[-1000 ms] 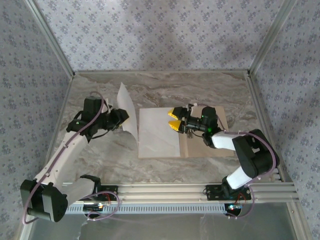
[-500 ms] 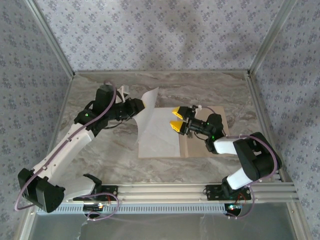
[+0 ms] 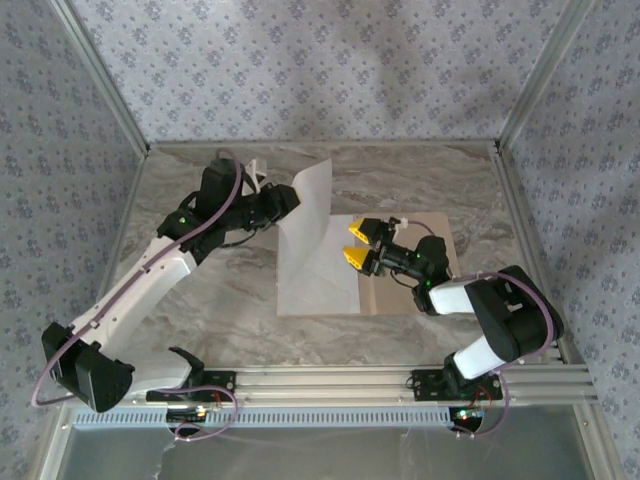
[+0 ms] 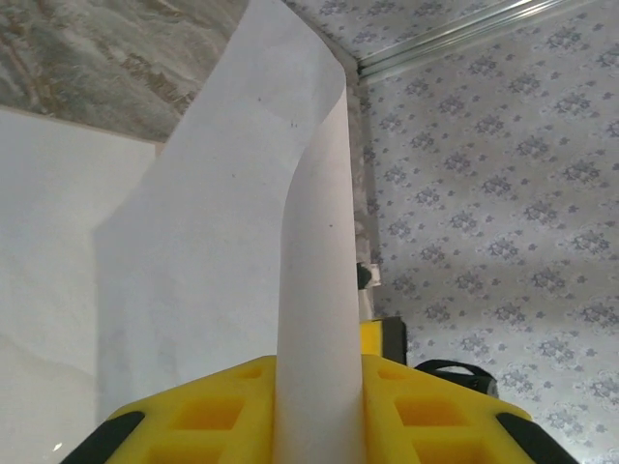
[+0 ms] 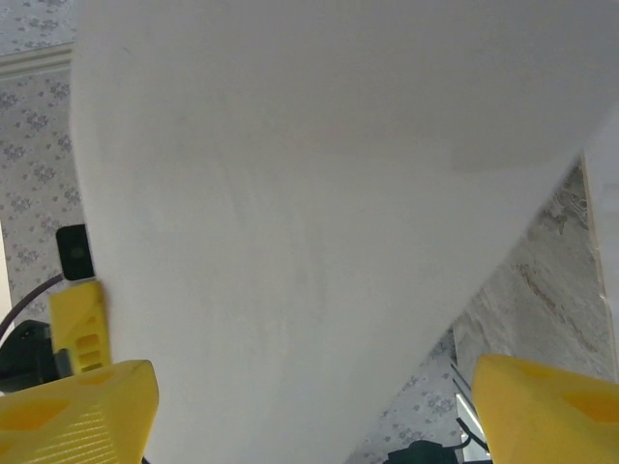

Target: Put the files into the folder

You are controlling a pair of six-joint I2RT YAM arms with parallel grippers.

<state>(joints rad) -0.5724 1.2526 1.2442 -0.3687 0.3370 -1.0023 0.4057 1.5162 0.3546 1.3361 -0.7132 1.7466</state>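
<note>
Nearest, noted the aluminium rail (image 3: pixel 400 375) with both arm bases bolted to it. Just beyond, found a flat sheet (image 3: pixel 315 285) of white paper lying on the left half of the open tan folder (image 3: pixel 410 295), the right half bare. Spotted the right gripper (image 3: pixel 357 243) hovering over the line where flat sheet and bare folder half met, jaws spread wide and gripping nothing. From the right wrist, saw its yellow fingers (image 5: pixel 77 411) far apart at the bottom corners, with the white face of the lifted sheet (image 5: pixel 309 193) ahead of them.

Further back and to the left, found the left gripper (image 3: pixel 288 203) with narrow jaws pinched on an edge of that lifted sheet. Saw the paper raised off the surface, standing tall and curling over at the top. From the left wrist, watched it rise in a curl from between the yellow pads, with the flat sheet low on the left. Could not tell whether the two sheets touched. Farthest back, noted floral-papered walls (image 3: pixel 320 70).
</note>
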